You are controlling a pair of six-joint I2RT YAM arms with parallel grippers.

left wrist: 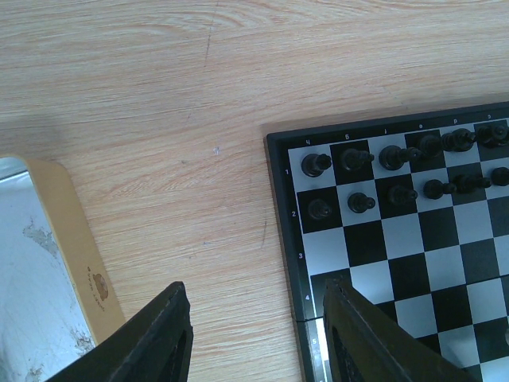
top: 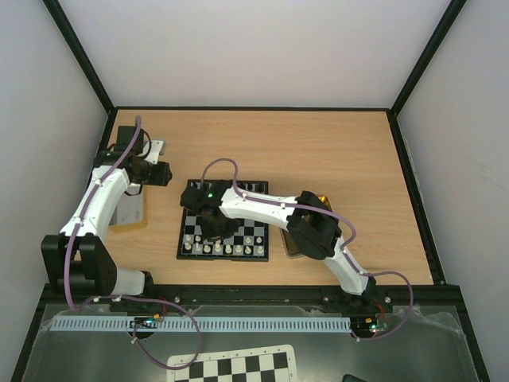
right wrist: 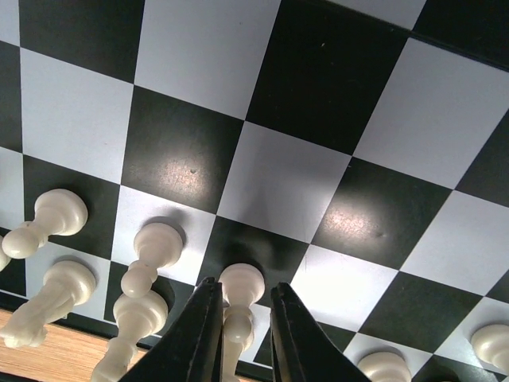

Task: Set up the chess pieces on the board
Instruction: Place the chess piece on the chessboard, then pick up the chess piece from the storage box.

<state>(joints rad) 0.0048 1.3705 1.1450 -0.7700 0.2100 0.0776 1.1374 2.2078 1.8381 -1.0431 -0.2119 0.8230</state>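
Logging one white pawn (right wrist: pixel 238 278) — upright among the white ranks on the board (right wrist: pixel 278 183). Right pincer (right wrist: pixel 245 290) narrow around it; I cannot tell if it grips. Light, hard, slick, tippy — I'd pinch mid-stem. Left pincer (left wrist: pixel 254 294) apart, empty, above the surface (left wrist: pixel 159 119).

The black-and-pale-grey checkered board (left wrist: pixel 413 263) holds cream-white pieces (right wrist: pixel 155 247) and black pieces (left wrist: pixel 316 165) on a tan woodgrain table (left wrist: pixel 159 119).

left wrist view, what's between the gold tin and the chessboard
Bare wooden table lies between the gold tin and the chessboard. Only the left hand reaches into the gap, one finger at the bottom of the left wrist view.
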